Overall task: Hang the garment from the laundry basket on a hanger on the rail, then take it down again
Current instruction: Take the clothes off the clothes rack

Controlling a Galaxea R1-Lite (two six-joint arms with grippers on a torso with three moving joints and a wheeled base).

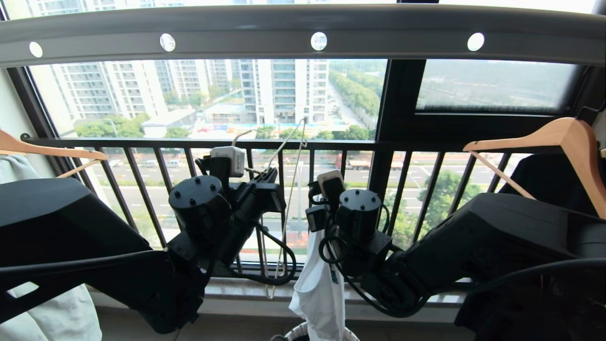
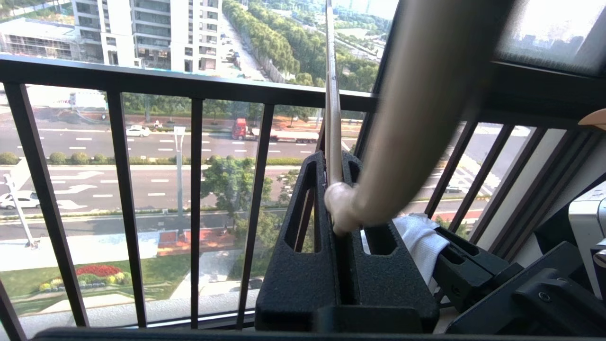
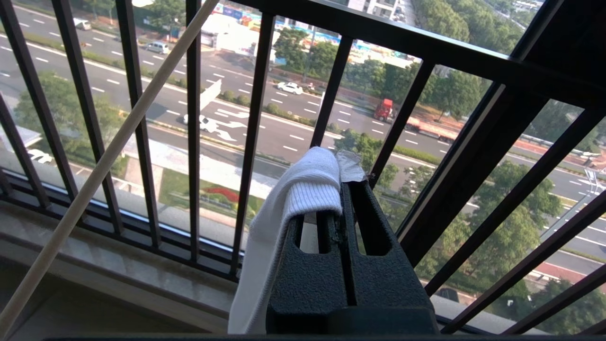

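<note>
Right gripper [image 3: 342, 189] pinched tight on the garment [image 3: 284, 213], white ribbed fabric folded over its fingertips and hanging down one side. Black window bars [image 3: 193, 132] right ahead, road and trees beyond. The hanger [image 3: 102, 166], a cream rod, slants across beside it, apart.

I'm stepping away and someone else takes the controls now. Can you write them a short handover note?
Left pincer: shut on the hanger, holding the thin cream rod up in front of the window bars.
Right pincer: shut on the T-shirt, gripped by a ribbed edge; the rest hangs down toward the basket.
Done: shirt lifted from the basket, hanger in hand.
Left: get the shirt onto the hanger, hook it on the grey rail, then take it down again.
</note>
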